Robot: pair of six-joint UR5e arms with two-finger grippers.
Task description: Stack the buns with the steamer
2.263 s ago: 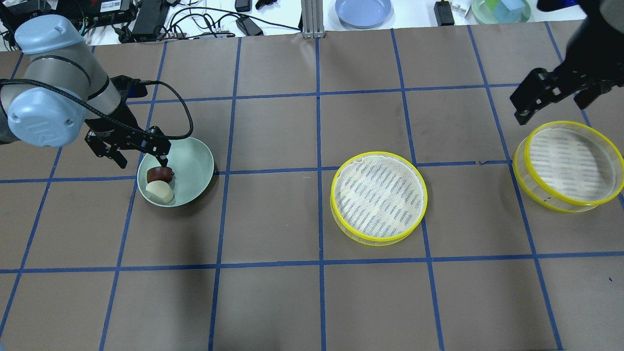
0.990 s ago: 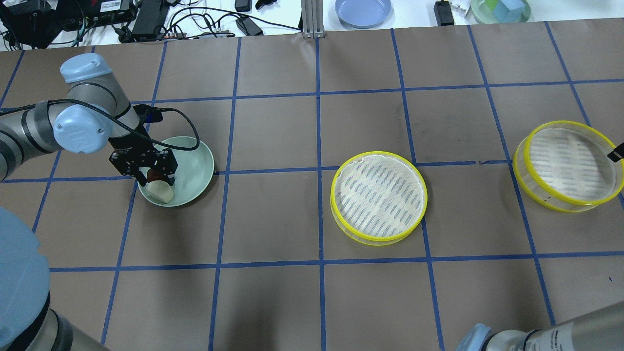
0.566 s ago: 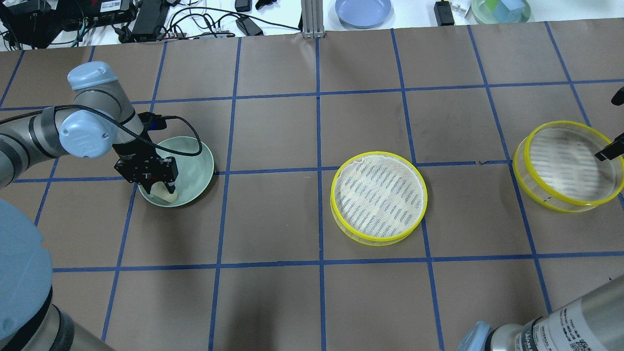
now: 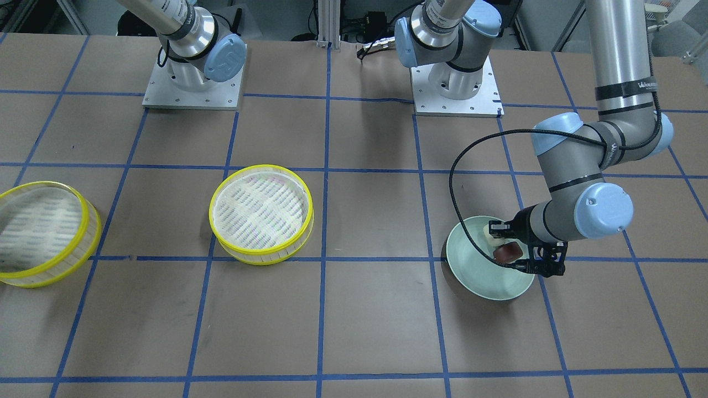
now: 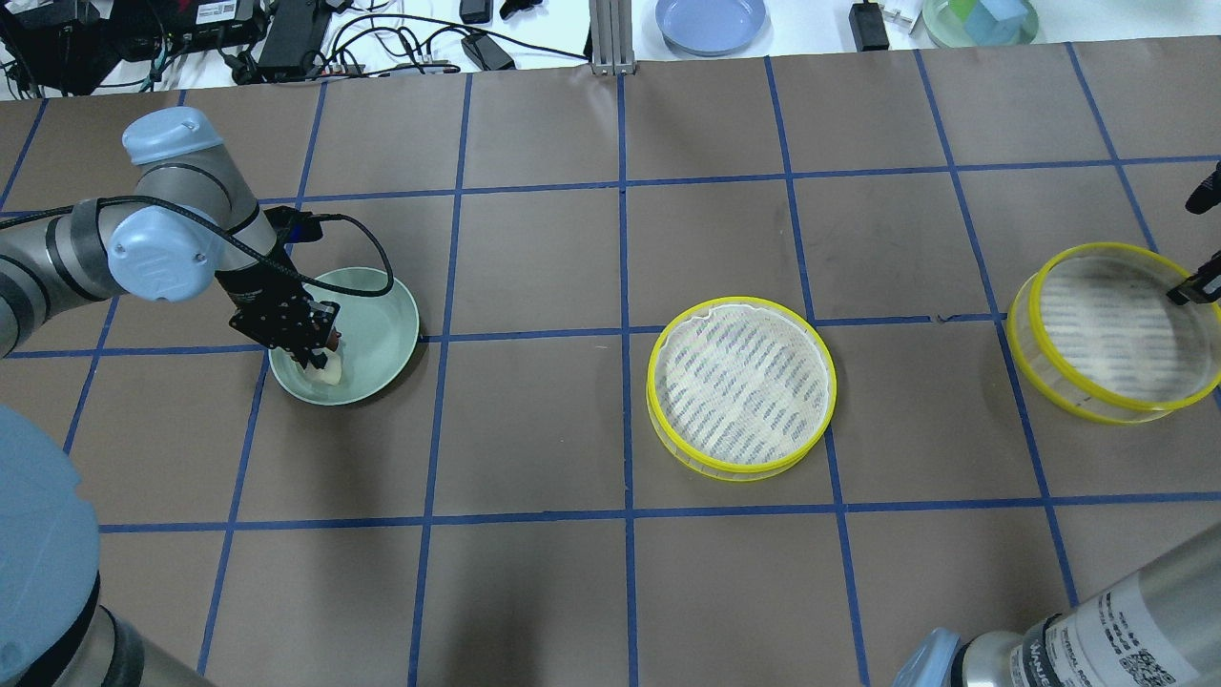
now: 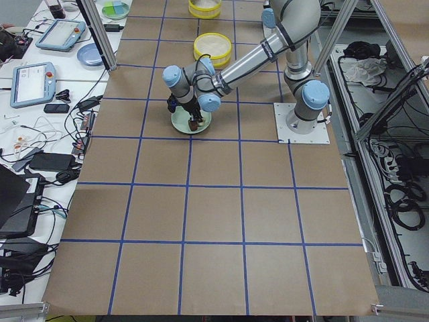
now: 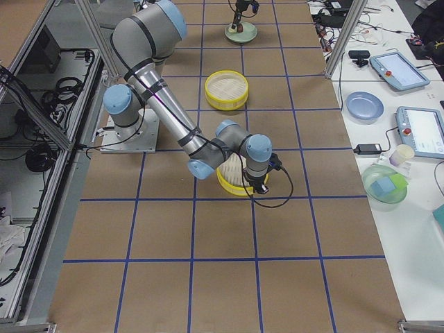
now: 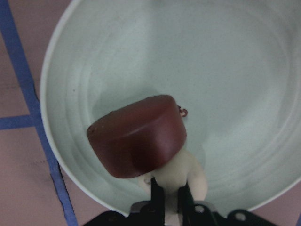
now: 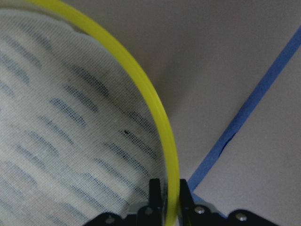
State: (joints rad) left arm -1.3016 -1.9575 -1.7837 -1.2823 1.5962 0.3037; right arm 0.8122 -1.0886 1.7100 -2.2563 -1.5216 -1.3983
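Note:
My left gripper (image 8: pixel 171 200) is down in the pale green plate (image 8: pixel 235 70), shut on the edge of the cream-white bun (image 8: pixel 186 172). The dark reddish-brown bun (image 8: pixel 136 139) leans on top of the cream bun, just beyond the fingertips. In the overhead view the left gripper (image 5: pixel 315 355) hides most of both buns. One steamer basket (image 5: pixel 742 386) sits free at mid-table. My right gripper (image 9: pixel 167 197) is shut on the yellow rim of the other steamer basket (image 5: pixel 1111 329) at the far right; only its fingertip (image 5: pixel 1197 281) shows overhead.
A blue plate (image 5: pixel 711 21), a green bowl with blocks (image 5: pixel 981 19), a metal post (image 5: pixel 608 38) and cables with electronics (image 5: pixel 286 29) lie along the back edge. Blue tape lines grid the brown table.
My left gripper came down into the plate, turned and closed on the cream bun. My right gripper came down onto the far-right basket's rim, and the basket shifted slightly.

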